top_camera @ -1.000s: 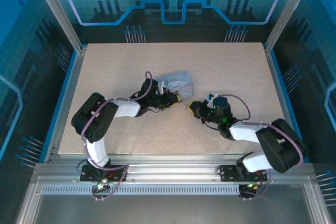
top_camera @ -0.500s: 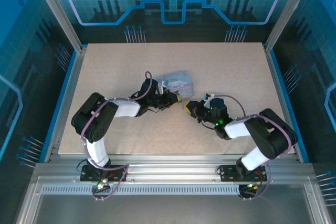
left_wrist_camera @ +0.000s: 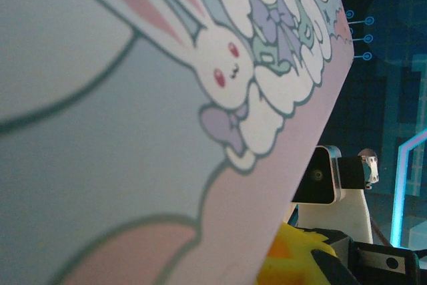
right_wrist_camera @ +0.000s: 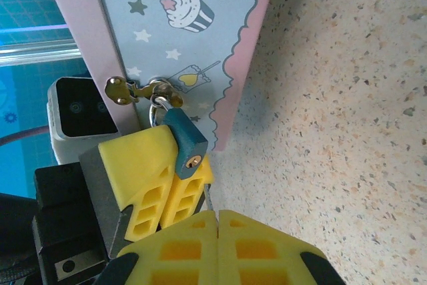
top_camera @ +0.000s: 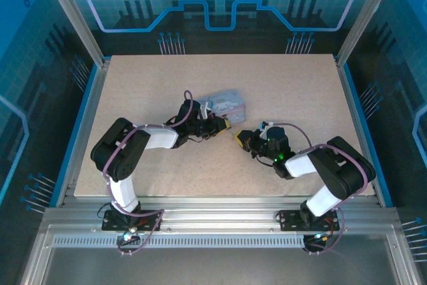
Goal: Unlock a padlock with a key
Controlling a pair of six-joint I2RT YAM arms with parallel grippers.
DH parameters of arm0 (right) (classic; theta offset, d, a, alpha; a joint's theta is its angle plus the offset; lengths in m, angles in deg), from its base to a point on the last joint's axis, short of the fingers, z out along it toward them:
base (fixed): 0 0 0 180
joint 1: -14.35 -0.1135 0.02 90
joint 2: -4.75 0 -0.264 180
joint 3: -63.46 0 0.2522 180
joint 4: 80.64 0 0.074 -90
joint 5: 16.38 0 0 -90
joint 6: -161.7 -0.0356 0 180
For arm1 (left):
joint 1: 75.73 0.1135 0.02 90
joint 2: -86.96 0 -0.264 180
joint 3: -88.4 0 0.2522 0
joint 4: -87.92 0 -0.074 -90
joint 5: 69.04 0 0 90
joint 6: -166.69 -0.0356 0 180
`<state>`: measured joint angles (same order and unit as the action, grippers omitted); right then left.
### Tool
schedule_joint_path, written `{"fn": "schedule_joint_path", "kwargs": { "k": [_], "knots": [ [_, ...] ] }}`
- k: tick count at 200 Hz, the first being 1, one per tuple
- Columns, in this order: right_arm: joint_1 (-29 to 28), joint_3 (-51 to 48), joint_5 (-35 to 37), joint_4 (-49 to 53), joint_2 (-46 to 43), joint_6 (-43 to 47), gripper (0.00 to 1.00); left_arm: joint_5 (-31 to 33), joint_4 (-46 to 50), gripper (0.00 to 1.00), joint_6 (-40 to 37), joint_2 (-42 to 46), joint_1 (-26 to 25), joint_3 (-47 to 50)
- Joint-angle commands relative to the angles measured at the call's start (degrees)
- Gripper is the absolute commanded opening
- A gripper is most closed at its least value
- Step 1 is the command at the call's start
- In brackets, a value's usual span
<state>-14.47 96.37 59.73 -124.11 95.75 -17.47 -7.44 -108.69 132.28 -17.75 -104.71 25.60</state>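
Top: left gripper (top_camera: 224,125) at near edge of cartoon tin (top_camera: 223,104), right gripper (top_camera: 241,139) just beside it. Left wrist: bunny print on tin wall, close up. Right wrist: padlock (right_wrist_camera: 185,139) hangs on tin hasp (right_wrist_camera: 143,90), pinched by left gripper; right gripper clenched on thin key (right_wrist_camera: 208,199), near keyhole (right_wrist_camera: 193,161)

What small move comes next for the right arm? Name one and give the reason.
Probably ease the right gripper forward a touch, so the key slides into the keyhole. The key's tip sits just short of that keyhole in the padlock, which hangs on the hasp of the tin and looks steadied by the left gripper.
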Motion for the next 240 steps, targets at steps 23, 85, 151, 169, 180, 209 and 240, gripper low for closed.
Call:
{"fn": "schedule_joint_path", "kwargs": {
  "k": [23,85,151,169,180,209,240],
  "knots": [
    [-0.5,0.0,0.9,-2.5,0.9,0.0,0.00,-3.0,-3.0,0.01,0.9,-0.1,0.6,0.1],
    [-0.7,1.2,0.5,-6.0,3.9,-0.4,0.00,-3.0,-3.6,0.01,1.5,-0.4,0.7,0.1],
    [-0.9,1.1,1.1,-8.1,3.8,0.0,0.00,-3.1,-4.0,0.01,1.9,-0.7,0.7,0.2],
    [-1.0,1.2,1.2,-8.3,3.9,0.0,0.00,-3.1,-4.1,0.01,2.0,-0.8,0.7,0.2],
    [-1.1,1.3,1.4,-8.6,4.1,-0.1,0.00,-3.2,-4.0,0.01,2.0,-0.8,0.7,0.2],
    [-1.2,1.2,1.8,-9.6,4.4,-0.3,0.00,-3.3,-4.3,0.01,2.1,-0.8,0.7,0.2],
    [-1.3,1.0,2.4,-9.7,4.3,0.0,0.00,-3.3,-4.6,0.01,2.3,-0.9,0.7,0.3]
  ]
}}
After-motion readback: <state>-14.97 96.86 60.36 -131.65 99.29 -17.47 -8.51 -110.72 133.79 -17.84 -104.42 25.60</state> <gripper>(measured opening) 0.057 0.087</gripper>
